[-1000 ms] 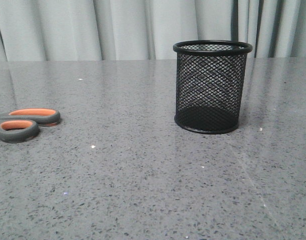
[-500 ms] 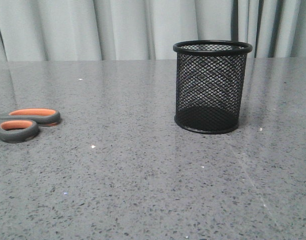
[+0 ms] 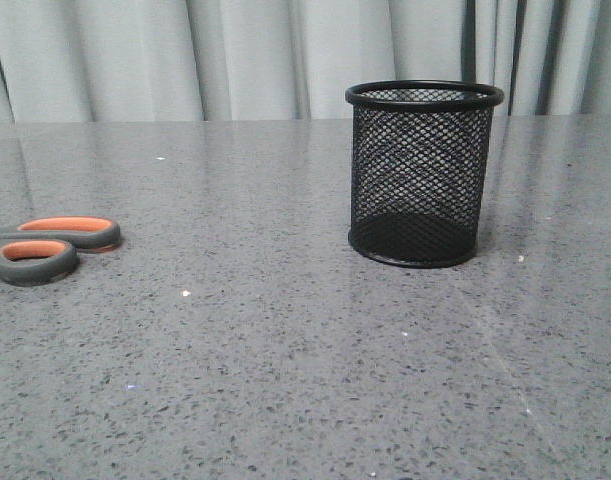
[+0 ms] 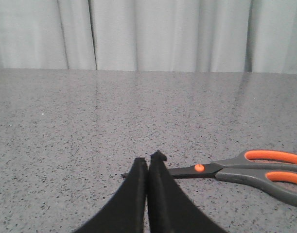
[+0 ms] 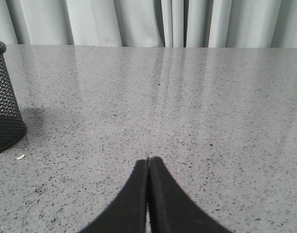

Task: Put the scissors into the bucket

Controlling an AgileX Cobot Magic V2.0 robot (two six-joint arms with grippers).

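Observation:
The scissors [image 3: 50, 246] lie flat on the grey table at the far left of the front view, where only their grey handle loops lined in orange show. In the left wrist view the scissors [image 4: 245, 170] lie flat, with the orange pivot dot and dark blades showing. The blade tip runs behind my left gripper [image 4: 148, 161], which is shut and empty. The black wire-mesh bucket [image 3: 422, 172] stands upright right of centre. Its edge shows in the right wrist view [image 5: 3, 97]. My right gripper [image 5: 148, 161] is shut and empty, well away from the bucket. Neither gripper shows in the front view.
The speckled grey table [image 3: 285, 360] runs back to a pale curtain [image 3: 245, 55]. A small pale crumb [image 5: 21, 157] lies near the bucket's base.

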